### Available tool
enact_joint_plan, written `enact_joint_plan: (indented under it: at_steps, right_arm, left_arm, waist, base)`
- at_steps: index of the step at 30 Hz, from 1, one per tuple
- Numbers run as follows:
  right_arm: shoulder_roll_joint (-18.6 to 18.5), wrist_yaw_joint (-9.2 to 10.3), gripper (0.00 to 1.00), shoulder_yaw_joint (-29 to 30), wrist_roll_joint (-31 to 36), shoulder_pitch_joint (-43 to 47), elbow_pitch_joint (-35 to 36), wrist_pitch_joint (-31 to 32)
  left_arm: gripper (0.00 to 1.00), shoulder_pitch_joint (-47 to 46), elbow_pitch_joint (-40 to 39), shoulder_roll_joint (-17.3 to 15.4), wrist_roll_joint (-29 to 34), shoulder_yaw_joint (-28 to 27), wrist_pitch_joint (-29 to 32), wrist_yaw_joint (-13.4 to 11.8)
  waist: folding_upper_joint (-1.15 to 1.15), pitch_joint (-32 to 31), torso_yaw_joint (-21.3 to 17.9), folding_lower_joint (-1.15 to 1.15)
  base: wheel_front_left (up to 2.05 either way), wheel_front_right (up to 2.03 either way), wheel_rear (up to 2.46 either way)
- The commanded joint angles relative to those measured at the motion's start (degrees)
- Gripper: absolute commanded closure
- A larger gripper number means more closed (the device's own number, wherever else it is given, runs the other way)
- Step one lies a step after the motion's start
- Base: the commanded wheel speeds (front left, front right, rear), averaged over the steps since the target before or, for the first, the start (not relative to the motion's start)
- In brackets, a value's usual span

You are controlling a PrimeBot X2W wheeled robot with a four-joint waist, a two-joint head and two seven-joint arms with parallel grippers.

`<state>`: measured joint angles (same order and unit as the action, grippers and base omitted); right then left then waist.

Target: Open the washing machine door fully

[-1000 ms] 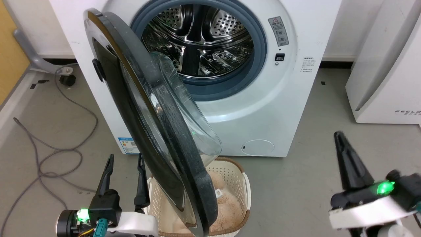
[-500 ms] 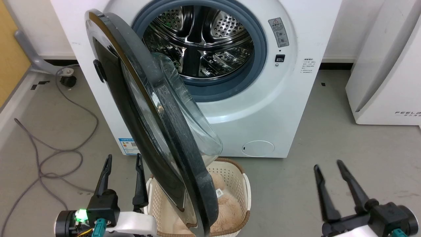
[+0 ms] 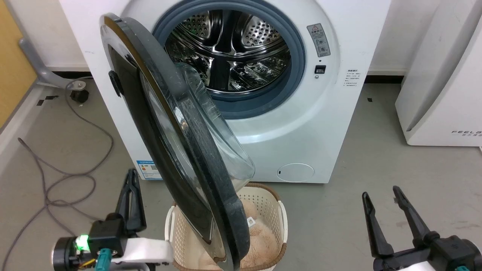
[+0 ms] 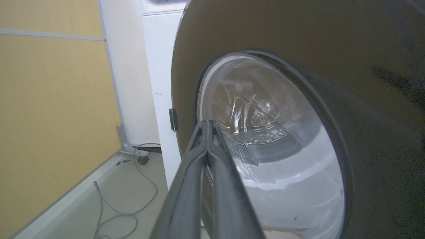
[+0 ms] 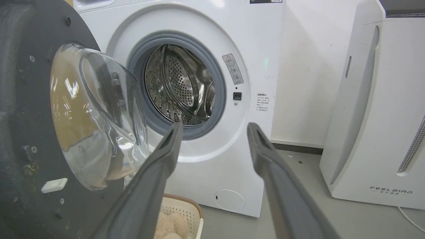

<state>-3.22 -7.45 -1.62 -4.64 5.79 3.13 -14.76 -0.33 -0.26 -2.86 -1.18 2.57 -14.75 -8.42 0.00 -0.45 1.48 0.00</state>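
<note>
**Washing machine door, swung partway out, between two grippers**

Item: the washing machine door [image 3: 177, 143], large and round.
- Outer face: a wide glossy black ring [image 4: 365, 99] around a clear window.
- Edge: a dark grey matt band, lightly speckled.
- Centre: a clear glass bowl [image 5: 96, 116] that bulges from the inner face.
- Inner face: dark grey with screw heads and a small white tab [image 5: 54, 185].

Position: it stands out from the washing machine [image 3: 301, 124], nearly edge-on in the head view. It is just right of the left gripper [image 3: 131, 173] and well left of the right gripper [image 3: 380, 192]. Its lower edge hangs over a cream basket [image 3: 280, 214], also just right of the left gripper.

Left gripper [image 4: 206, 122]: fingers pressed together and holding nothing, with the tips aimed at the door's outer face, near it but apart.

Right gripper [image 5: 215, 125]: fingers spread wide and empty, facing the steel drum [image 5: 179, 89] and grey gasket [image 5: 219, 83] ahead.
</note>
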Motion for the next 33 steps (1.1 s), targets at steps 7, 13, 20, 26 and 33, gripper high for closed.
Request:
enact_joint_plan:
  at_steps: [7,13,20,26,33]
  right_arm:
    - [0.3,-0.03,0.0,0.2,-0.7,1.3,1.8,-0.2]
    - [0.3,-0.03,0.0,0.0,-1.1,1.5,2.0,-0.2]
    - [0.3,-0.03,0.0,-0.3,-1.5,1.7,1.9,-0.2]
    - [0.3,-0.03,0.0,-0.8,-1.7,1.5,2.1,-0.2]
    - [0.3,-0.03,0.0,-0.7,-2.0,1.5,2.2,-0.2]
  left_arm:
    - [1.0,-3.2,-8.3,-0.6,0.9,0.0,-0.3,0.3]
    - [1.0,-4.9,-15.9,-0.6,0.5,2.9,-0.3,2.5]
    - [1.0,-6.3,-22.5,-0.3,0.1,9.7,-0.3,5.0]
    - [1.0,-7.0,-24.4,-0.2,-0.3,16.4,-0.3,8.0]
    - [1.0,-5.9,-22.4,-0.2,0.2,23.1,-0.3,10.3]
  waist:
    - [0.0,-0.3,0.3,0.0]
    - [0.0,-0.5,0.5,0.0]
    - [0.0,-0.6,0.6,0.0]
    - [0.0,-0.5,0.6,0.0]
    - [0.0,-0.2,0.7,0.0]
  base:
    - [0.0,0.0,0.0]
    - [0.0,0.0,0.0]
    - [0.0,0.0,0.0]
    - [0.0,0.0,0.0]
    - [0.0,0.0,0.0]
